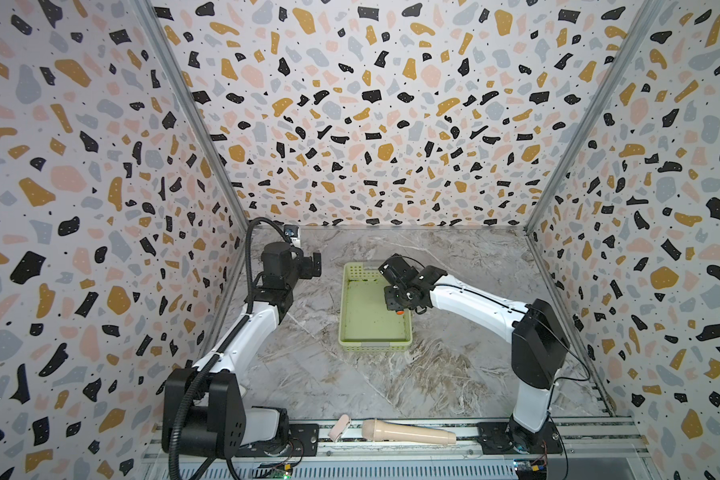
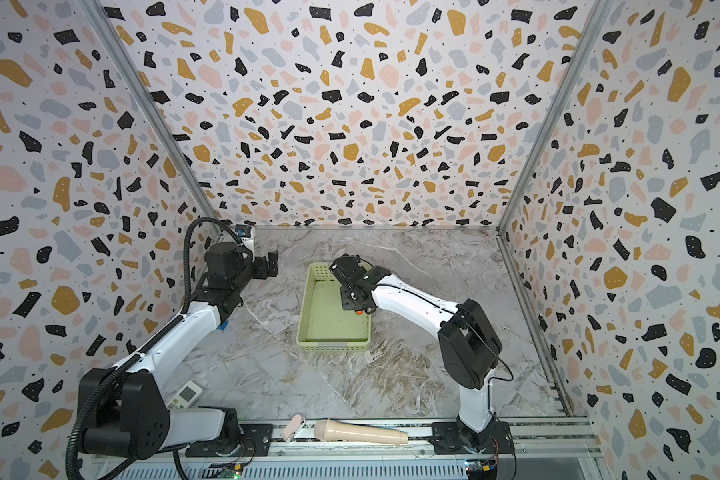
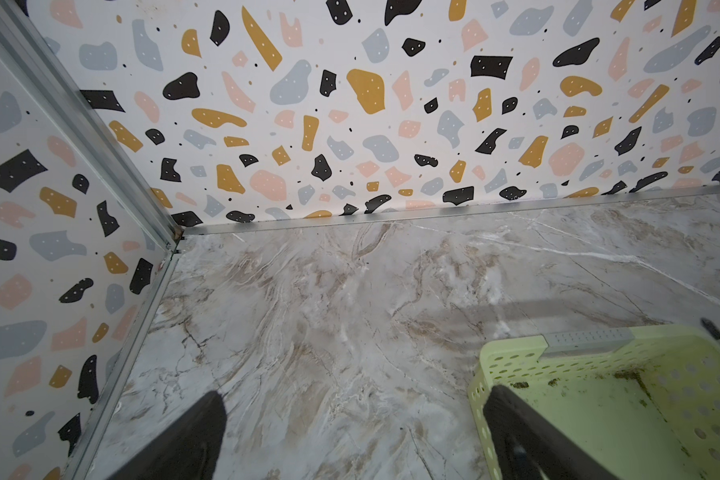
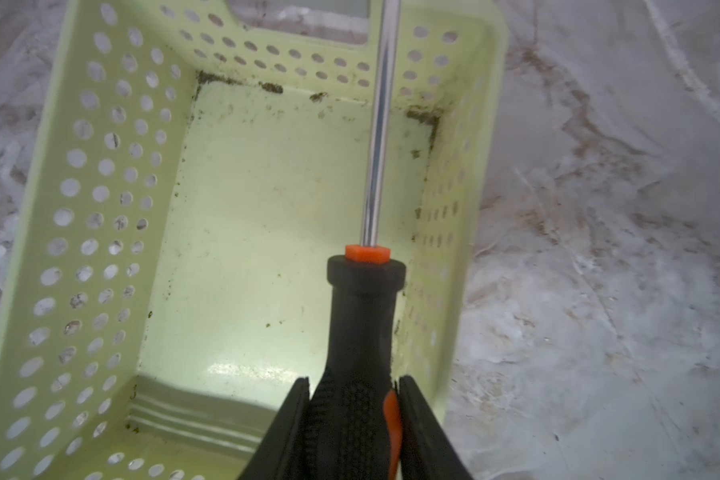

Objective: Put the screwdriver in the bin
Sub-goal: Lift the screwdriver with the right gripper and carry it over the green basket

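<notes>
Bin (image 1: pixel 343 316) centre of table (image 1: pixel 454 365); screwdriver (image 4: pixel 356 332) over its right side; microphone (image 1: pixel 408 432) on front rail (image 1: pixel 599 430).

Tool: slim metal-shafted screwdriver (image 4: pixel 360 316) with a shiny thin shaft, an orange hex collar and a black textured handle with an orange stripe.
Tool grip: the handle is pinched between the black fingers of the right gripper (image 4: pixel 354 380).
Tool pose: it's held over the inside of the bin, close to one long wall, with the shaft aimed at the end wall with the handle cut-out. Only the orange end (image 1: pixel 399 312) can be made out in both top views.
Container: shallow rectangular pale yellow-green plastic bin (image 4: pixel 100 208) with round-hole perforated walls and a solid floor. Dark grime is caked in the corners.
Container spot: it's set upright on the grey marble-look tabletop (image 1: pixel 454 365), roughly mid-table, short end facing the near edge (image 2: pixel 333 345).
</notes>
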`<state>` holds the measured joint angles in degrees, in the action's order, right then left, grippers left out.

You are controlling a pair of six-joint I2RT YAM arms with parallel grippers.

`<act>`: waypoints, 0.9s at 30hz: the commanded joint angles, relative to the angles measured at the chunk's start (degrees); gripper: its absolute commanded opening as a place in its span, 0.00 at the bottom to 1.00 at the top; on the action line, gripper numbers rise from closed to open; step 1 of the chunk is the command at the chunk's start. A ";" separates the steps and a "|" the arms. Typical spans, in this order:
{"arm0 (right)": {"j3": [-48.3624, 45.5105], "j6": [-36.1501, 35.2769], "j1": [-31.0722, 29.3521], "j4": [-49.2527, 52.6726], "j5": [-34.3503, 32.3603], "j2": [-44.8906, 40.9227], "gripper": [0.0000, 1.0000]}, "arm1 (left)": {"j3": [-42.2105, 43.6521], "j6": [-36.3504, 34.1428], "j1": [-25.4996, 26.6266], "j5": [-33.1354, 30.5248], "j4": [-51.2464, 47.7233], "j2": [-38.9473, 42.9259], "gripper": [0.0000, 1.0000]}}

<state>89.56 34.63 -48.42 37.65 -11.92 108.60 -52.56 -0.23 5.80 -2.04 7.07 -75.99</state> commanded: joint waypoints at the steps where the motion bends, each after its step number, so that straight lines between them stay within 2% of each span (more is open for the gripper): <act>1: 4.56 0.36 -1.03 -0.38 1.01 1.94 0.29 | -2.38 -0.17 0.26 -0.67 -0.04 0.90 1.00; 10: 6.85 0.35 -1.34 -2.38 3.55 8.56 0.29 | -2.46 -0.42 0.26 -1.03 -0.10 1.08 1.00; 27: 7.42 0.80 -1.92 -3.24 5.59 12.78 0.32 | -2.38 -1.06 0.26 -1.47 -0.30 1.68 1.00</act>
<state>94.28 34.70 -49.95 34.39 -6.59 121.27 -52.56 -0.49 5.80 -2.72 6.20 -75.77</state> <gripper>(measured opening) 0.343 0.995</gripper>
